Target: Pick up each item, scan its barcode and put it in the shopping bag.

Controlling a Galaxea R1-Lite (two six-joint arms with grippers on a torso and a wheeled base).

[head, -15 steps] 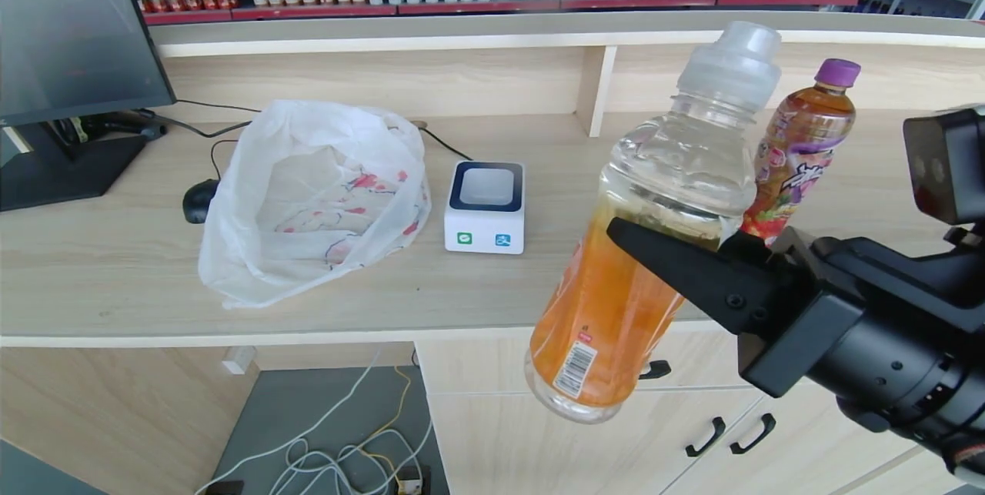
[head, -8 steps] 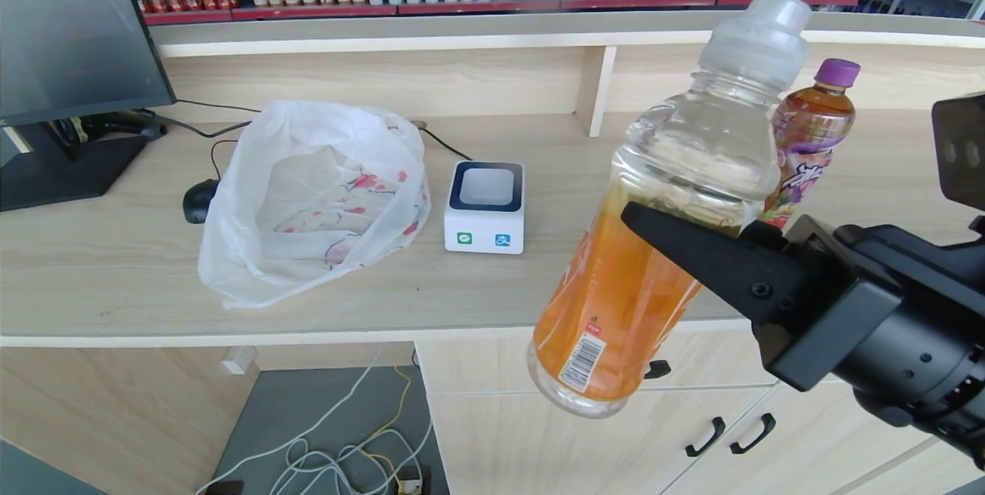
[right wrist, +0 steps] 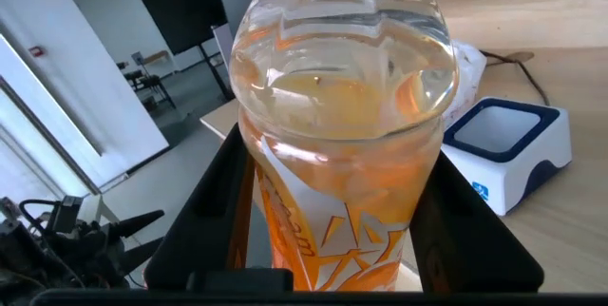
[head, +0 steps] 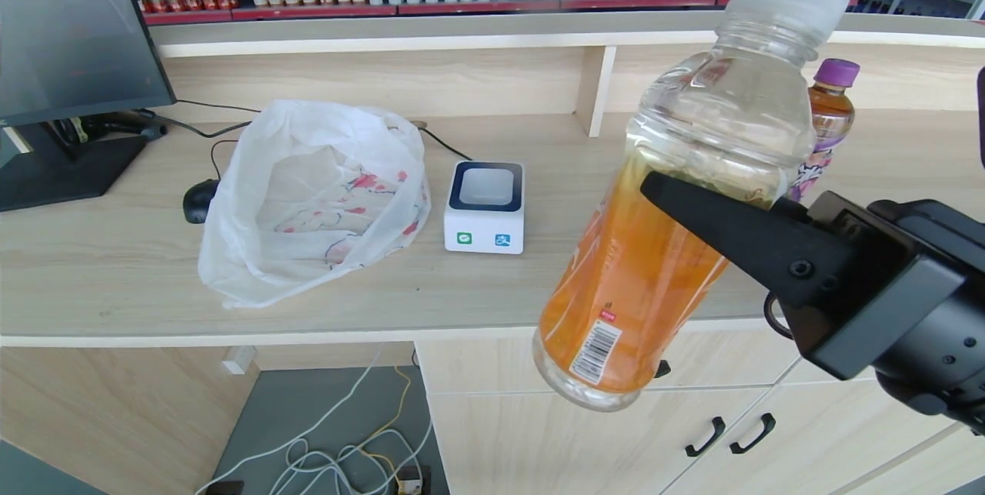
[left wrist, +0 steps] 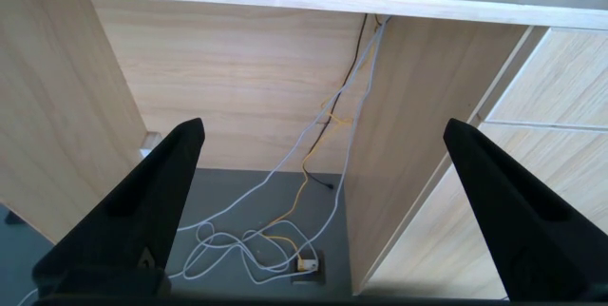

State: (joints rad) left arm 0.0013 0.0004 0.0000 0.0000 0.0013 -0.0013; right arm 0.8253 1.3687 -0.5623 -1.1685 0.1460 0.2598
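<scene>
Two bottles in sight. Orange-drink bottle [head: 631,279] is off the desk [head: 115,264], gripped at mid-body by the right gripper [head: 692,210], one finger across its near face, the other hidden behind it. In the right wrist view the fingers sit against both sides of the bottle. Bottle is tilted: clear cap up and toward the robot's right, base down and leftward, hanging over the desk's front edge. Upper part clear, lower part orange. Barcode [head: 596,349] is near the base and faces the head camera.

Second bottle [head: 831,118], purple cap, stands upright on the desk behind the held one, partly covered by it.

Scanner [head: 485,206], a white box with a dark-rimmed window on top, sits mid-desk, to the left of the held bottle and apart from it. Bag [head: 308,195], white plastic with red print, lies just left of the scanner, mouth open and slumped.

Left gripper [left wrist: 323,130] is spread wide, holding nothing, well above the height of the desk top, looking down past the desk's front edge, cables [left wrist: 285,239] on the floor beyond it.

Monitor [head: 69,25] at far left, mouse [head: 198,201] just beside the bag. Shelf [head: 477,6] of drinks along the back.
</scene>
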